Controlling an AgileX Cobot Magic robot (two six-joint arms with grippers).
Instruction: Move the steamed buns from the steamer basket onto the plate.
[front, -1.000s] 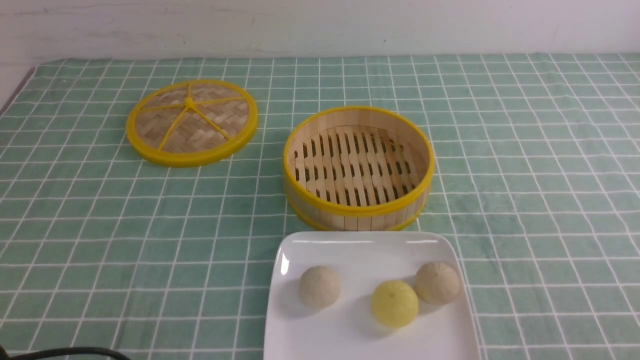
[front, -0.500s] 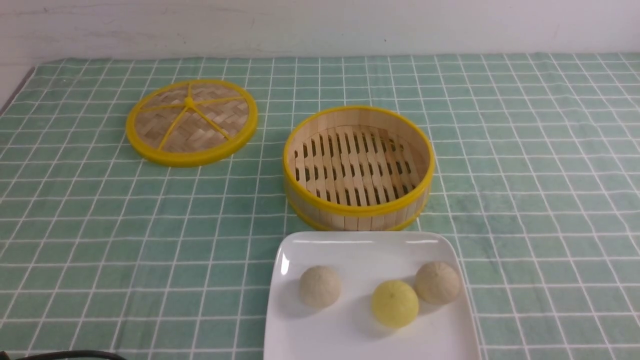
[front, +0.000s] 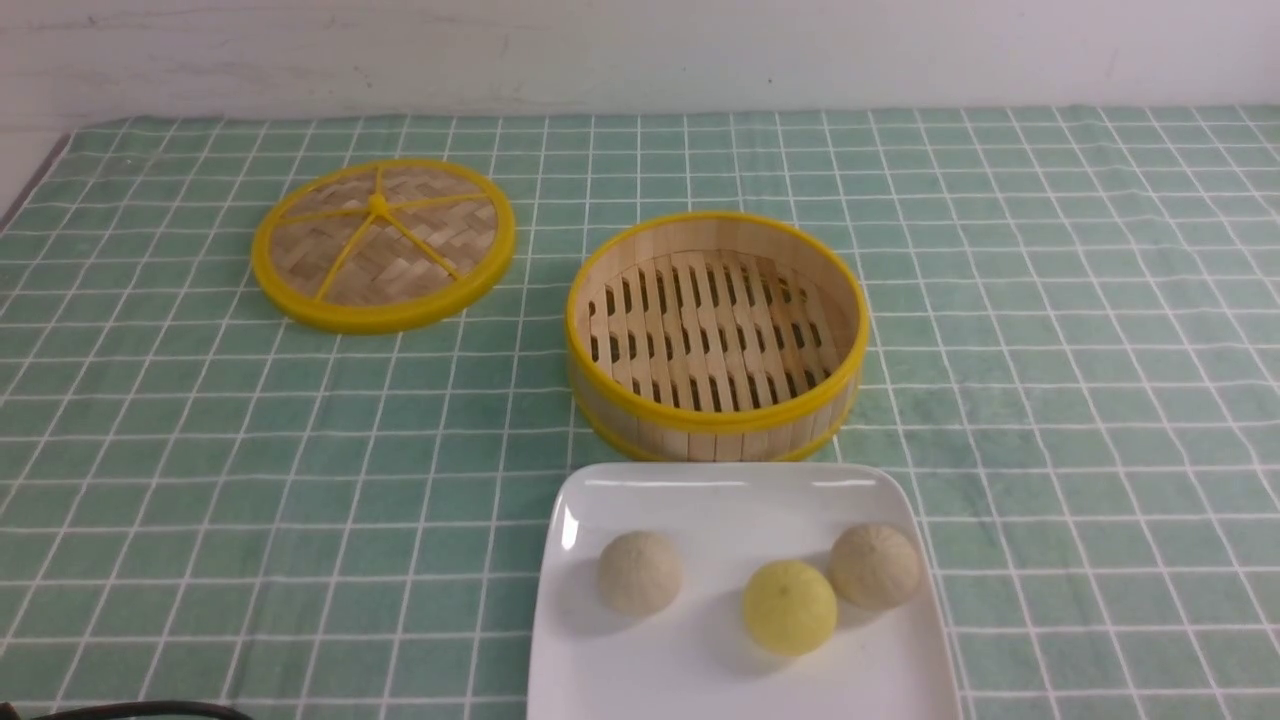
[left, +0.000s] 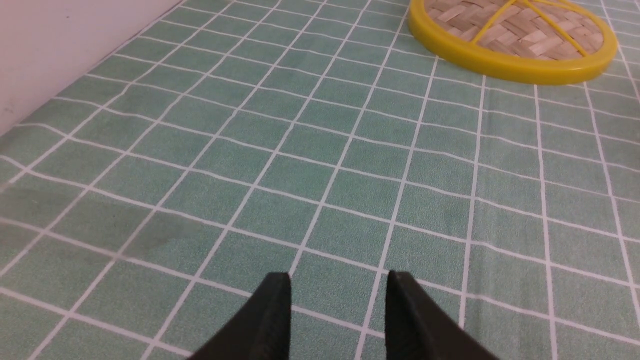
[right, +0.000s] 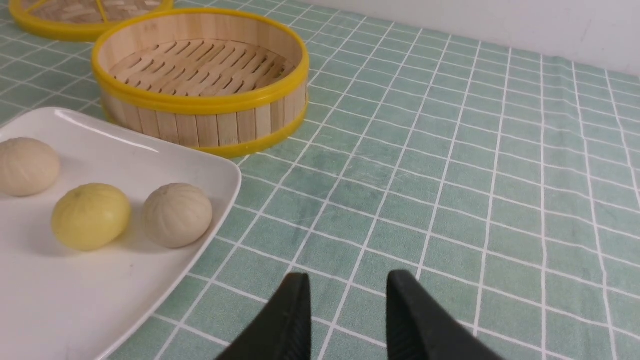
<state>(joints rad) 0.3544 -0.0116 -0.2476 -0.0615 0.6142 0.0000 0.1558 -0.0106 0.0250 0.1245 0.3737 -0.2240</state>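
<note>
Three steamed buns lie on the white square plate (front: 600, 660) at the front: a beige one (front: 640, 572), a pale yellow one (front: 789, 606) and a second beige one (front: 875, 565). The bamboo steamer basket (front: 716, 425) stands just behind the plate with only its slatted floor showing. Neither gripper shows in the front view. In the right wrist view my right gripper (right: 347, 285) is open with nothing between its jaws, low over the cloth beside the plate (right: 100, 300), buns (right: 177, 214) and basket (right: 200, 125). In the left wrist view my left gripper (left: 339, 284) is open over bare cloth.
The flat woven lid (front: 383, 244) with yellow spokes lies at the back left of the basket; it also shows in the left wrist view (left: 510, 35). A green checked cloth (front: 1050, 350) covers the table. A black cable (front: 130, 710) lies at the front left edge.
The black cable at the front left edge has slipped slightly lower. Buns, plate, basket and lid have not moved.
</note>
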